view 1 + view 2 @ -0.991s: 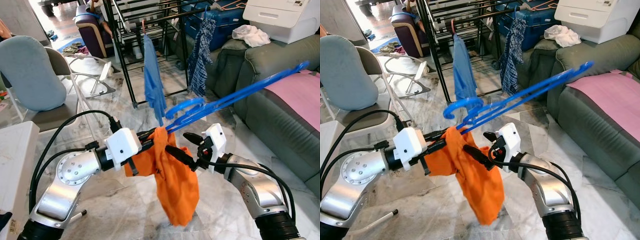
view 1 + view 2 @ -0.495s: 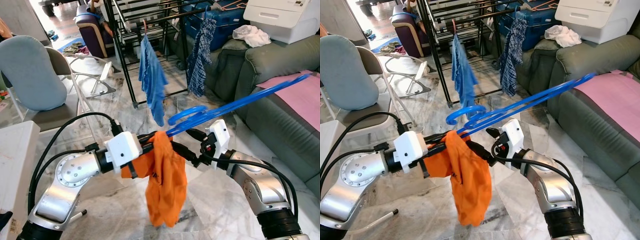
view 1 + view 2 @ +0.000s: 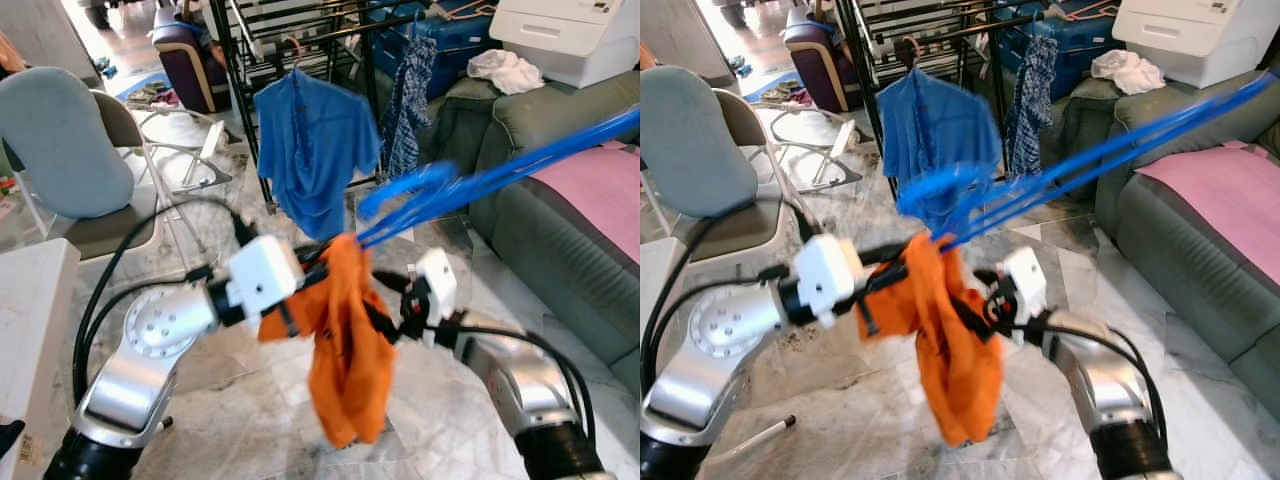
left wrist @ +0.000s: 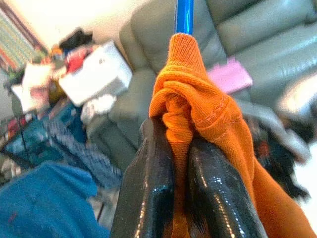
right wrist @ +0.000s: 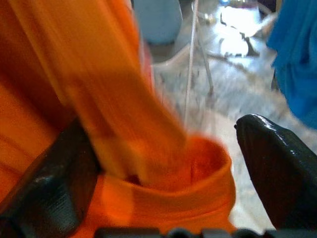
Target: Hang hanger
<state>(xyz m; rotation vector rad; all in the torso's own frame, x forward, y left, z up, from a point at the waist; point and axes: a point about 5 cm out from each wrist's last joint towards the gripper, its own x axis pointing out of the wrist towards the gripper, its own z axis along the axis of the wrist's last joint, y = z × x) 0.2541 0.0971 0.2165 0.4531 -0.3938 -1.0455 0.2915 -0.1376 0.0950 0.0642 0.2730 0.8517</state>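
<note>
Both silver arms reach forward at chest height. The left gripper [image 4: 176,163] has its two black fingers pressed tight together on bunched fabric. The right gripper [image 5: 163,168] has fingers spread wide apart.

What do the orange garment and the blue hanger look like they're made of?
Orange garment: soft knit fabric, probably cotton jersey, matte; fine ribbing and a stitched hem show where the left gripper pinches it.
Blue hanger: likely moulded plastic, glossy, with thin, uniformly coloured bars; motion blur leaves this less certain.
</note>
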